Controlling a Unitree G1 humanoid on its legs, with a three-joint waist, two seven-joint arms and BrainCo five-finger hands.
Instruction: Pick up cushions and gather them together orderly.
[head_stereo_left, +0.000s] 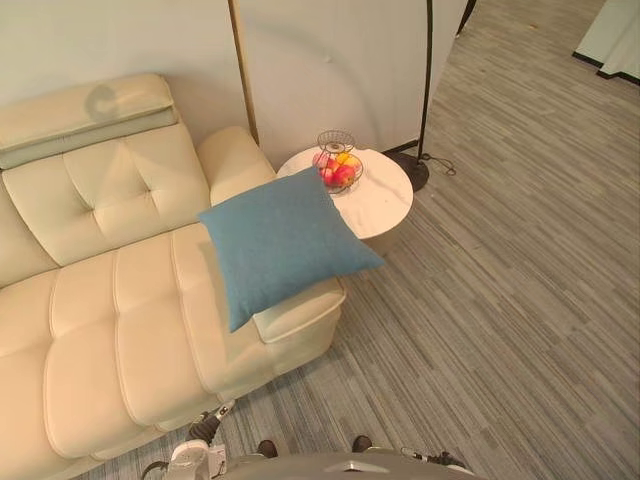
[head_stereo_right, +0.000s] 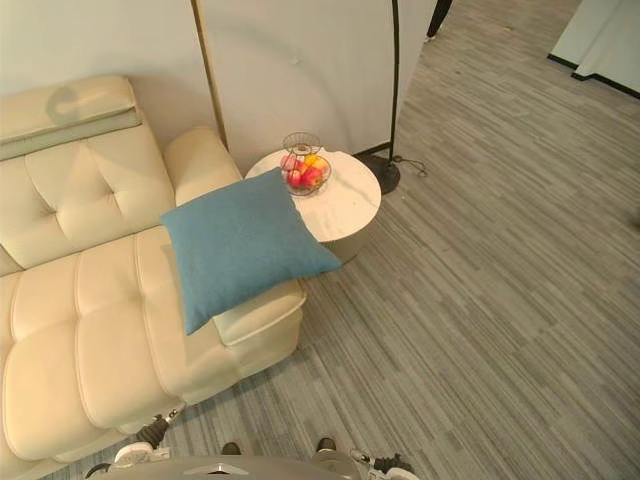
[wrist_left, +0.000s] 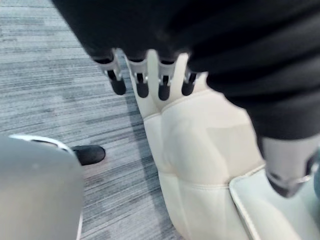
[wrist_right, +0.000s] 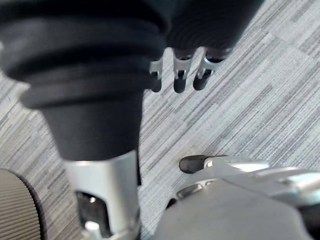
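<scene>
in the left eye view a square blue fabric cushion (head_stereo_left: 285, 240) lies on the right end of a cream tufted leather sofa (head_stereo_left: 100, 300). it is turned like a diamond, one corner overhanging the sofa's end towards a round white marble side table (head_stereo_left: 388, 200). a wire basket of fruit (head_stereo_left: 338, 165) stands on that table, and the black base of a floor lamp (head_stereo_left: 412, 172) sits just behind it on the grey striped carpet (head_stereo_left: 500, 300).

the right eye view gives the same layout. the cushion sits ahead of the robot and a little to its left, its edges skewed to the sofa's front. being square it has no real long axis, so its nearest corner is likely the easiest place to take it.

in the left wrist view the left hand (wrist_left: 141, 82) hangs with its fingers straight and slack, holding nothing, just beside the sofa's front edge.

in the right wrist view the right hand (wrist_right: 179, 77) hangs over bare carpet, fingers loose and empty, well apart from the sofa.

the left hand looks the nearer of the two, so a reach up and forward over the seat should suit that arm. the gathering has not begun.
</scene>
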